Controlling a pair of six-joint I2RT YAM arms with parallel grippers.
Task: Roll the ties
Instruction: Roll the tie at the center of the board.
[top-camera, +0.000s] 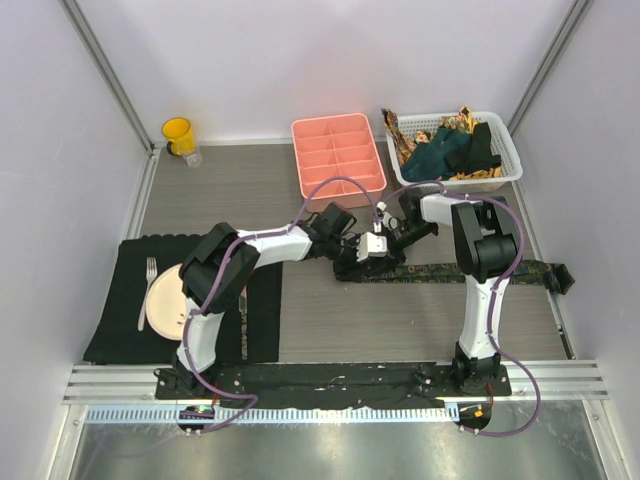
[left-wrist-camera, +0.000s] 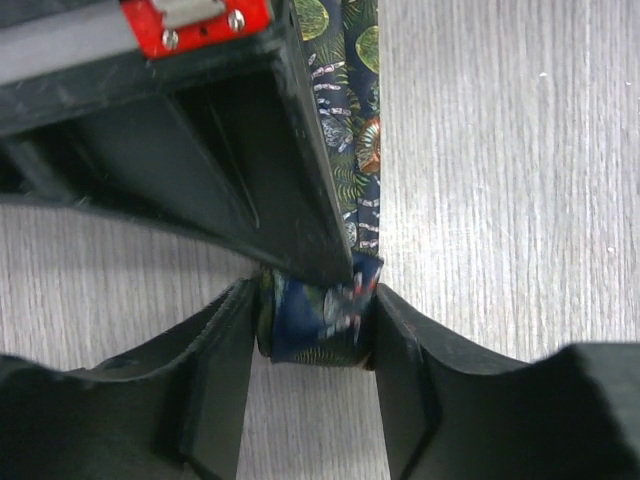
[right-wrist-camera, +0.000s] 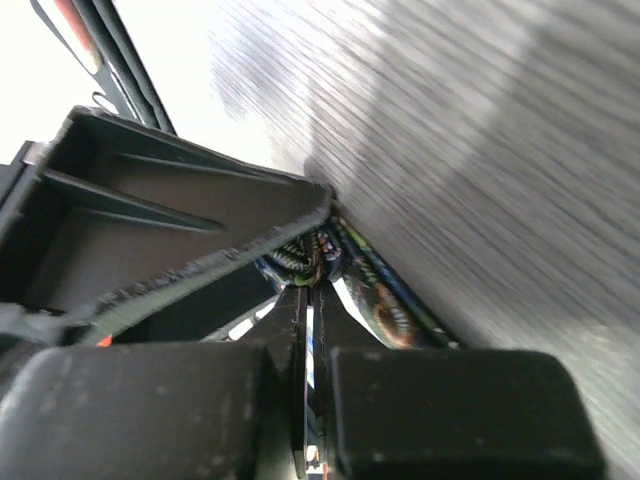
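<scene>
My left gripper is pinching the rolled end of the long dark fabric necktie with a small multicoloured pattern, jaws pressing on both sides of the roll. My right gripper is clenching tight on a thin fold of the same tie, right against the roll. The rest of the tie is lying flat on the grey wood-grain table, trailing toward the right edge.

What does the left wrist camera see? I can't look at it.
The left gripper squeezes the rolled-up end of a dark patterned tie between its two black fingers. The right gripper pokes in from the upper left onto the roll, and the rest of the tie runs up across the grey wooden table.
</scene>
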